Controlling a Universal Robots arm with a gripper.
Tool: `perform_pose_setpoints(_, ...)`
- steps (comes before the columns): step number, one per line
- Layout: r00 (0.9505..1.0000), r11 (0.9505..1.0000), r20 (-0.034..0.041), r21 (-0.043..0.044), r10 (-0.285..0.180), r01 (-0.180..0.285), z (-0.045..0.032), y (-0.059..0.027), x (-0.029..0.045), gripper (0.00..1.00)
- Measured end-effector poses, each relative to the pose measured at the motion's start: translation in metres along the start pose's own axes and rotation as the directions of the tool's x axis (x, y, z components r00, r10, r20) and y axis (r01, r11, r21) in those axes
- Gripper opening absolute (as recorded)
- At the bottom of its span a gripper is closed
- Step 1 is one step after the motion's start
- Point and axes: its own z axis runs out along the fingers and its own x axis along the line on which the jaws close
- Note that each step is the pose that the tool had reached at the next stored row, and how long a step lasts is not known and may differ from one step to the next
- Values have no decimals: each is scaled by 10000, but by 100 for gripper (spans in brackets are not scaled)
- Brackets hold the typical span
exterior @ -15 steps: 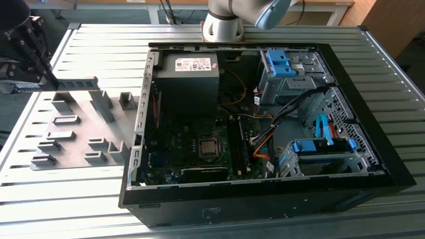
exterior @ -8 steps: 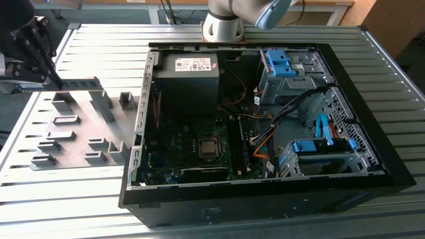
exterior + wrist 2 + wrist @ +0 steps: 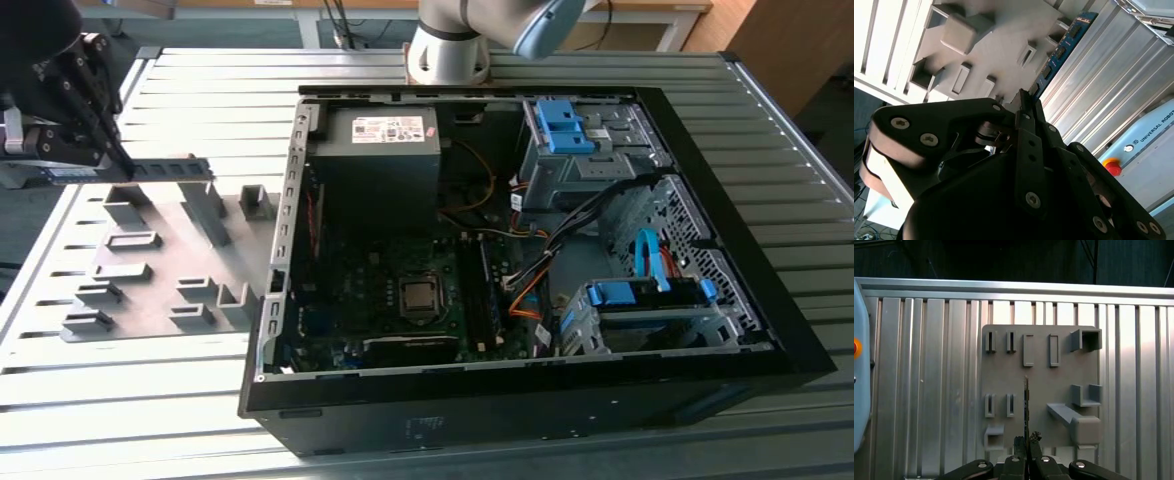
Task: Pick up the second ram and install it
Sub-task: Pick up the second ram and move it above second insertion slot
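The second ram [image 3: 171, 168] is a thin blue-green stick, and my gripper [image 3: 118, 165] is shut on the middle part of it at the exterior view's far left. It hangs level over the far edge of the grey holder plate [image 3: 154, 275]. In the first wrist view the ram [image 3: 1026, 400] is seen edge-on, running out from the closed fingertips [image 3: 1019, 444] above the plate [image 3: 1039, 385]. In the second wrist view the blue stick [image 3: 1064, 45] extends beyond the gripper [image 3: 1026, 100], beside the plate [image 3: 999, 30].
An open black computer case [image 3: 534, 410] lies on the slatted metal table [image 3: 134, 400] to the exterior view's right of the plate. Inside are the motherboard [image 3: 400, 300], a power supply [image 3: 380, 140], cables and blue drive latches [image 3: 567, 125]. The arm's base [image 3: 447, 40] stands behind the case.
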Motion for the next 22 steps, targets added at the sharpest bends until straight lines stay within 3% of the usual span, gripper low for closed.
perform_pose_setpoints(22,10000,10000,0,0,0,0,-5,-161,0,14)
